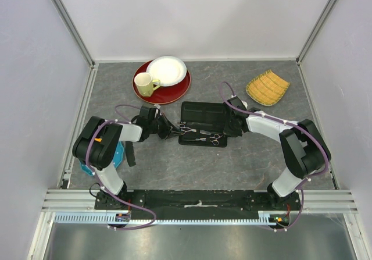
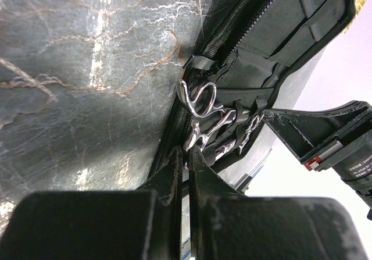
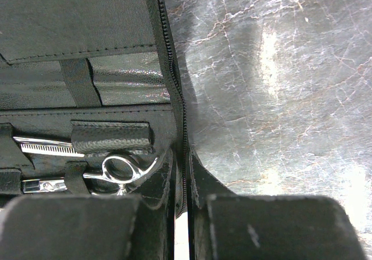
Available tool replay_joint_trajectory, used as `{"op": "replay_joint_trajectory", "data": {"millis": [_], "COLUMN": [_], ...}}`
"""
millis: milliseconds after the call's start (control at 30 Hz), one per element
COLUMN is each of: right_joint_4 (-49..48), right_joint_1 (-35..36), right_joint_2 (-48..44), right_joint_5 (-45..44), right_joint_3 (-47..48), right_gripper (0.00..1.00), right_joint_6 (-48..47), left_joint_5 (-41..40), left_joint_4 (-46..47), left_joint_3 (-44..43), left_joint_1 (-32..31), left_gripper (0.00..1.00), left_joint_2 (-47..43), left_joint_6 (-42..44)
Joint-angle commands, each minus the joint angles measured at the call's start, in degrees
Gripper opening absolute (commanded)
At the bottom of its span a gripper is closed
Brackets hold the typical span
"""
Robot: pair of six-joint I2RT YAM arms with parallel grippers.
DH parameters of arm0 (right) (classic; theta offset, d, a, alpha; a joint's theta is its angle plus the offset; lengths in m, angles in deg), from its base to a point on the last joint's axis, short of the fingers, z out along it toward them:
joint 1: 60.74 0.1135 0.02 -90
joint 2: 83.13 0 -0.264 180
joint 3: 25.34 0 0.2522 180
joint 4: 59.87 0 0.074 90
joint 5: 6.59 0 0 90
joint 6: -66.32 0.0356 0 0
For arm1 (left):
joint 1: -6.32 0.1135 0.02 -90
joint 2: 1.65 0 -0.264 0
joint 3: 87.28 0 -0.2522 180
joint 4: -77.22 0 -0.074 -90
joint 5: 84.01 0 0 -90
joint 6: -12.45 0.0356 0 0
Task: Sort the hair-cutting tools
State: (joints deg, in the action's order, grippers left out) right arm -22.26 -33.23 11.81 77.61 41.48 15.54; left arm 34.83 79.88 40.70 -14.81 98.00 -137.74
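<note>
A flat black case (image 1: 203,116) lies open mid-table. Silver ring-handled scissors (image 1: 187,130) sit under its straps at the left, and a second pair (image 1: 213,138) lies to the right. My left gripper (image 1: 173,131) is at the case's left edge. In the left wrist view its jaws (image 2: 185,154) are pressed together at the ring handle of the scissors (image 2: 200,100). My right gripper (image 1: 231,129) is shut on the case's zipper edge (image 3: 181,155), beside another scissors ring (image 3: 119,170). I cannot make out the combs for sure.
A red plate (image 1: 174,94) at the back holds a white plate (image 1: 167,70) and a cream mug (image 1: 145,85). A woven yellow tray (image 1: 267,88) lies back right. A blue object (image 1: 119,155) and a slim black piece (image 1: 131,154) lie by the left arm.
</note>
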Motion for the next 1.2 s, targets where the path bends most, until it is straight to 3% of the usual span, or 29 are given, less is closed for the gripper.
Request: {"op": "replay_joint_trajectory", "data": {"millis": [0,367,733,1167], "right_joint_4": [-5.7,-6.0,-6.1,-5.9], "right_joint_1": [0.5,0.5,0.5,0.5], "right_joint_2": [5.0,5.1,5.9,6.1], "right_joint_5": [1.1,1.0,1.0,1.4], "right_joint_3": [-2.3,-2.5,-2.0,-1.6], "right_gripper": [0.0,0.0,0.0,0.0], "right_joint_6": [0.9,0.9,0.6,0.2], "left_joint_5": [0.1,-10.4,-15.5,-9.3], "left_joint_4": [1.8,-7.0,-8.3,-2.4], "left_joint_3": [-1.2,-1.3,0.6,-1.6], "left_joint_1": [-2.7,-2.9,-2.9,-5.9], "left_gripper": [0.02,0.02,0.02,0.02], "left_joint_2": [1.2,-5.1,-8.9,-2.8], "left_joint_6": [-4.9,-1.0,-1.6,-3.4]}}
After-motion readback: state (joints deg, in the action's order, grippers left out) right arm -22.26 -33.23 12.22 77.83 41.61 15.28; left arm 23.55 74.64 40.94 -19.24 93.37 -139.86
